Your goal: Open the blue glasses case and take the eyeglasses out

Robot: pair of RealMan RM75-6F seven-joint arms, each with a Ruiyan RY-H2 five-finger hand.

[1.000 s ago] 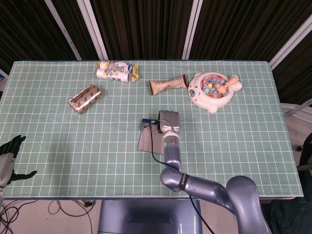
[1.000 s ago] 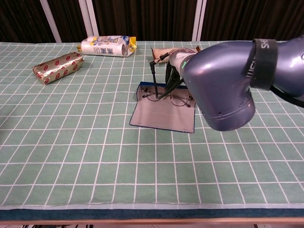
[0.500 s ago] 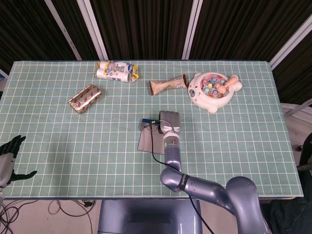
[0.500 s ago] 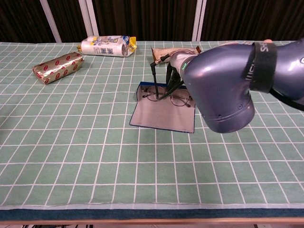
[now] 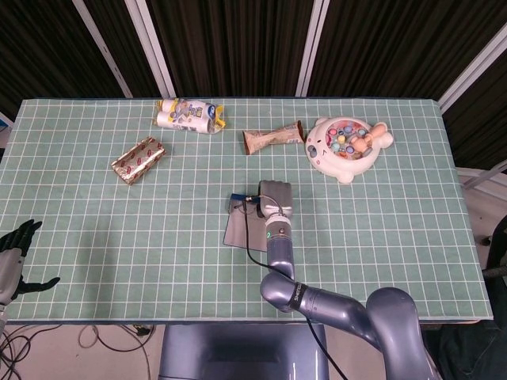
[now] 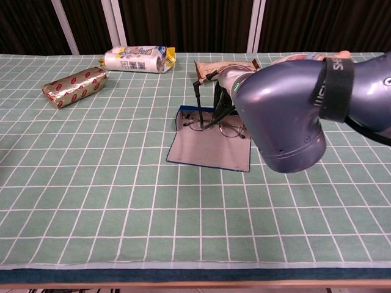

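The glasses [image 6: 215, 126] still lie in the open case [image 6: 209, 146], at the right hand [image 6: 215, 93], whose fingers pinch the frame. The lift-out has not begun. The left hand [image 5: 14, 255] hangs open over the counter's left end.

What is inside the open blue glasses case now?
The eyeglasses lie in the open case, near its far edge. The right hand reaches down onto them. Its arm covers the case's right end, so anything there cannot be seen.
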